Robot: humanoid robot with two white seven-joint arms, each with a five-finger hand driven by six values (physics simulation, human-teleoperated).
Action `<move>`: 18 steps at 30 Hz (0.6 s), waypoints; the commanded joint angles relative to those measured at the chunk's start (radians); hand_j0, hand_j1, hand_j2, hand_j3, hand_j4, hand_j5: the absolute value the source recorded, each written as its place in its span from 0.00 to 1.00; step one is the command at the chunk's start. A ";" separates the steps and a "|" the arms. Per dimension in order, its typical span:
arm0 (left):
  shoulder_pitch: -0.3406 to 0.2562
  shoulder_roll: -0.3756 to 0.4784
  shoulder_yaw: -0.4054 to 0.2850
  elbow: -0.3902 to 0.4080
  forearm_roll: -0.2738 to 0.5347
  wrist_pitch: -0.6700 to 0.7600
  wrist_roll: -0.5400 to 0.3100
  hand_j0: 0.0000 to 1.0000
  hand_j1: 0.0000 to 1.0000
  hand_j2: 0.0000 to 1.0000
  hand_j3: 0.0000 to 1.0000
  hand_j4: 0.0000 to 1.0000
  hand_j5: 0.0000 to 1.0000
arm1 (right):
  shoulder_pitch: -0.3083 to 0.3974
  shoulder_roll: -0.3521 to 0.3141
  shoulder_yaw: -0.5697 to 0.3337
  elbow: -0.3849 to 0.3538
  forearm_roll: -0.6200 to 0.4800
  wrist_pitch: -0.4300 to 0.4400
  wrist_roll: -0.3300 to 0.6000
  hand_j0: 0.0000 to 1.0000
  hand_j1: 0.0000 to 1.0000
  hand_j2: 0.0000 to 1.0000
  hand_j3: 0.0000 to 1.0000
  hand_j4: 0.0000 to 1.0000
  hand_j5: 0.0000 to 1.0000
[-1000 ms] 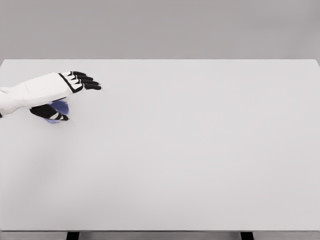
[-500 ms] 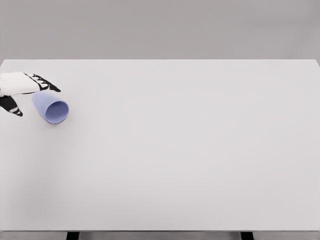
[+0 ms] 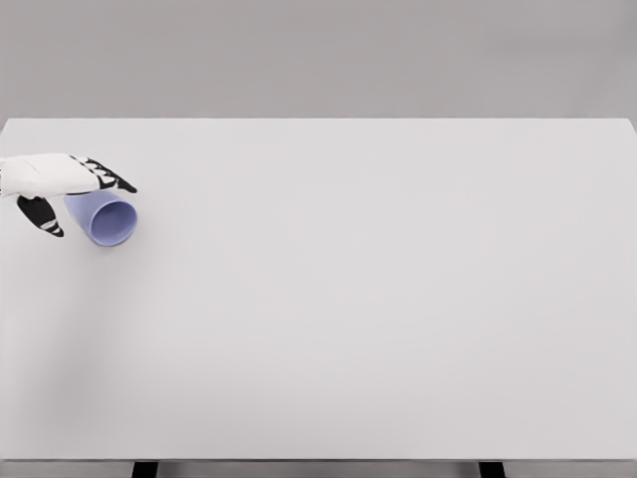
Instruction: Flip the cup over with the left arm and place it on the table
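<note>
A white counter point(image 3: 378, 299) fills the frame under a grey wall point(image 3: 318, 55). At left, the left hand point(image 3: 70, 189), fingers spread, straddles a tipped blue cup point(image 3: 105, 219) without gripping it.

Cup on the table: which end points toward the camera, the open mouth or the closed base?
The open mouth. The cup lies on its side, base hidden under the left robot hand.

1. A pale blue cup point(image 3: 104, 219) lies on its side near the left edge of a white worktop point(image 3: 378, 299).
2. The left hand point(image 3: 62, 189) reaches over it, fingers spread around the cup.
</note>
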 commanded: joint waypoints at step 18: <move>0.003 -0.070 0.002 0.040 -0.083 0.002 0.002 1.00 1.00 1.00 1.00 1.00 1.00 | 0.000 0.000 0.000 0.000 0.000 0.000 0.000 1.00 1.00 1.00 1.00 1.00 1.00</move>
